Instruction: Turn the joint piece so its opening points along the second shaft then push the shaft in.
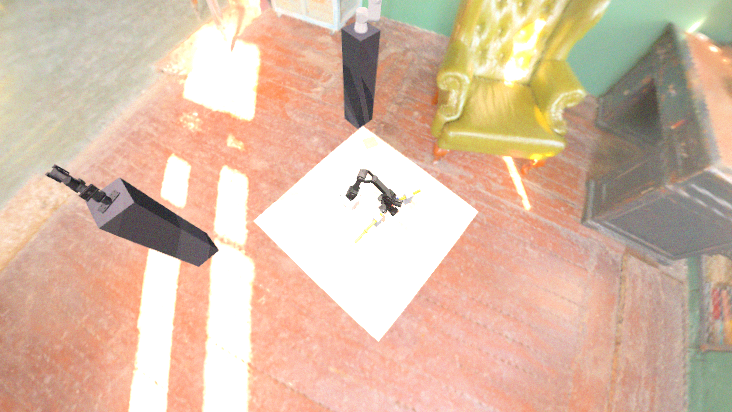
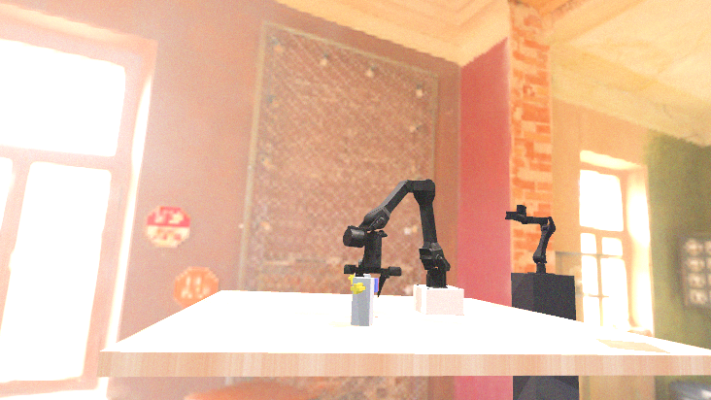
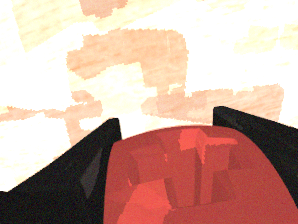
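The red joint piece [image 3: 195, 175] fills the space between the two black fingers in the wrist view, with several recesses in its face. My gripper [image 3: 167, 122] [image 1: 391, 206] [image 2: 370, 283] points down and is shut on it. A yellow shaft [image 1: 365, 232] runs through a grey block [image 1: 379, 221] in front of the gripper; another yellow shaft [image 1: 415, 192] runs through a second grey block [image 1: 407, 200] behind it. The shafts stand at an angle. In the exterior view the front block [image 2: 361, 308] hides most of the joint. The direction of the joint's opening cannot be made out.
The white table [image 1: 379, 286] [image 2: 249, 338] carries the arm's pale base block [image 2: 439, 301]. A blue part [image 2: 376, 284] shows beside the gripper. Two dark pedestals [image 1: 361, 71] [image 1: 158, 225] stand off the table. A yellow-green armchair [image 1: 504, 110] stands beyond it.
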Controlling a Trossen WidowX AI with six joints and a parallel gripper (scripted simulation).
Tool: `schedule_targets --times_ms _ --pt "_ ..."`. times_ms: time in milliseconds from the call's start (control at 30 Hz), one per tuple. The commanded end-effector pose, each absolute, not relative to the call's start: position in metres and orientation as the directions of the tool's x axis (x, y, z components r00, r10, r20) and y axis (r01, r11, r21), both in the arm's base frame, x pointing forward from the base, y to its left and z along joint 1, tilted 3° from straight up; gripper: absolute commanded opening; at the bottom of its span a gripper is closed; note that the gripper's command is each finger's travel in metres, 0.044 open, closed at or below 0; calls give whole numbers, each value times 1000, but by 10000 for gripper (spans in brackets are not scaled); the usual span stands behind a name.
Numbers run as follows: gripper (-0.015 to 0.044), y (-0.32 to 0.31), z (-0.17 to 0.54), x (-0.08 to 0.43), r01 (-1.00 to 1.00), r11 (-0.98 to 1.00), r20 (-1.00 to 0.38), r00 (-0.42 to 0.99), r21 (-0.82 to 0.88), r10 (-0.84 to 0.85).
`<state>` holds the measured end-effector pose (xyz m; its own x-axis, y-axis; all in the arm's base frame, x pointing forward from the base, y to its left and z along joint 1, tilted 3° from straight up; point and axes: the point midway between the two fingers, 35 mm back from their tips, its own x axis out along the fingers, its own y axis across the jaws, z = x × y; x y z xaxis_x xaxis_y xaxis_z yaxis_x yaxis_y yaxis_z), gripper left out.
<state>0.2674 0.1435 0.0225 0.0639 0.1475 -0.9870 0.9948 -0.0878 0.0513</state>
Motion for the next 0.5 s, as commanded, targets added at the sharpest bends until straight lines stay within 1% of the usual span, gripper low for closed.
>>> schedule_targets --times_ms 0,267,467 --pt "0 143 23 268 996 -67 -989 62 54 136" --pt "0 143 27 274 997 53 -996 57 61 67" --pt "0 143 27 275 996 66 -997 56 60 60"
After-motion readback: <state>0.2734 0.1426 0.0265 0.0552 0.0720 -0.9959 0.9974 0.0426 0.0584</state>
